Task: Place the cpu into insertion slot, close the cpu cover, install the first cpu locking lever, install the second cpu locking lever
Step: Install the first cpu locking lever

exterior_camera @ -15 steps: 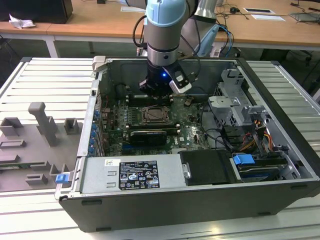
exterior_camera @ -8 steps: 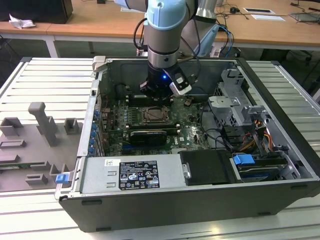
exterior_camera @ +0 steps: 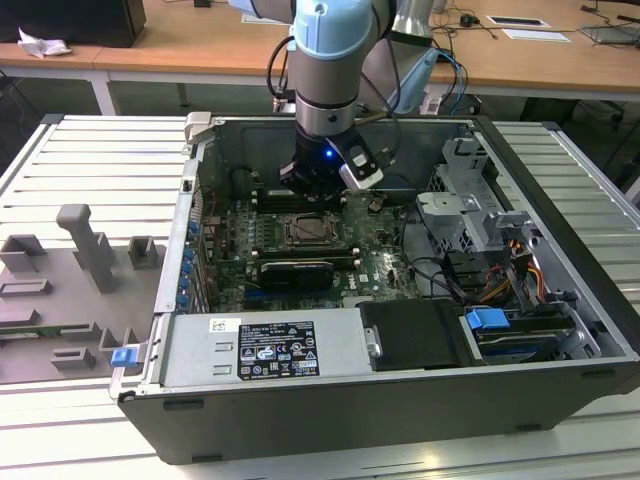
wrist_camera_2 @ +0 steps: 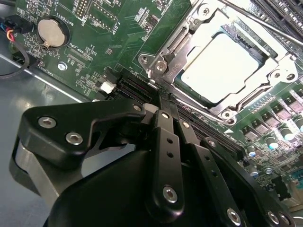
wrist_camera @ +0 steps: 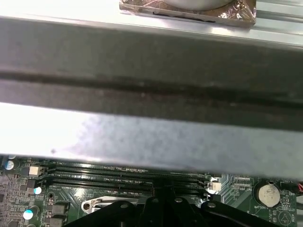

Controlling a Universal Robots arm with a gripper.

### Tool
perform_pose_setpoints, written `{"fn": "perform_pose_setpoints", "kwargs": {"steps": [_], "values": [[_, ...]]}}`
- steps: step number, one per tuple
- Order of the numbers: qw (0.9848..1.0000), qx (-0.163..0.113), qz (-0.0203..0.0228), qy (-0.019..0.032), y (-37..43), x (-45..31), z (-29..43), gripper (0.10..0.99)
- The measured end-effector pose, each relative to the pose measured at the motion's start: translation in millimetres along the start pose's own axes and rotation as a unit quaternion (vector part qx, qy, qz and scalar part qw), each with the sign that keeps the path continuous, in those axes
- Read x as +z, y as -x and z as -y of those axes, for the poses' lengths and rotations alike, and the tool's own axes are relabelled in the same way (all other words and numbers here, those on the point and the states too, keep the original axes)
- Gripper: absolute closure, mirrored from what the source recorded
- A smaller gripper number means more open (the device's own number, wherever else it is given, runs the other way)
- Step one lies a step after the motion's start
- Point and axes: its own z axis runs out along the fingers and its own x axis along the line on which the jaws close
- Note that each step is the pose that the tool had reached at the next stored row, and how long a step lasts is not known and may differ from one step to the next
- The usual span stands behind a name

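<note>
The cpu [wrist_camera_2: 220, 66], with its pale metal top, lies in the insertion slot [exterior_camera: 305, 232] on the green motherboard. The cpu cover [wrist_camera_2: 176, 56], a silvery frame, lies flat over the cpu's edges. A thin metal locking lever [wrist_camera_2: 265, 21] runs along the slot's far side, and another thin rod [wrist_camera_2: 201, 108] runs along the near side. My gripper [wrist_camera_2: 163, 100] is black, with its fingers [wrist_camera_2: 166, 137] pressed together and nothing visible between them. Its tip sits just off the slot's near corner, by the rod's end. In the exterior view the gripper [exterior_camera: 315, 188] hangs right behind the slot.
The open computer case's walls [exterior_camera: 195, 215] surround the board. Long black memory slots [wrist_camera: 118, 174] and a coin battery [wrist_camera: 267, 194] lie near the gripper. A drive cage [exterior_camera: 470, 205] and cables [exterior_camera: 440, 275] fill the exterior view's right. A grey fixture [exterior_camera: 85, 255] stands outside on the left.
</note>
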Motion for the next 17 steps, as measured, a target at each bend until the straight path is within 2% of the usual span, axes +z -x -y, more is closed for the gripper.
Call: {"fn": "perform_pose_setpoints", "kwargs": {"steps": [4, 10, 11, 13, 17], "values": [[1.0, 0.0, -0.0009, -0.0075, 0.0, 0.9, -0.3, 0.98], [1.0, 0.0, -0.0008, -0.0075, 0.1, -0.6, -0.6, 0.98], [1.0, 0.0, -0.0009, -0.0089, 0.1, -1.0, -0.8, 0.98], [0.9999, -0.001, -0.0016, -0.0163, 0.1, 1.2, -1.8, 0.98], [0.9998, -0.001, -0.0022, -0.0217, 0.1, 2.1, -1.8, 0.98]]}}
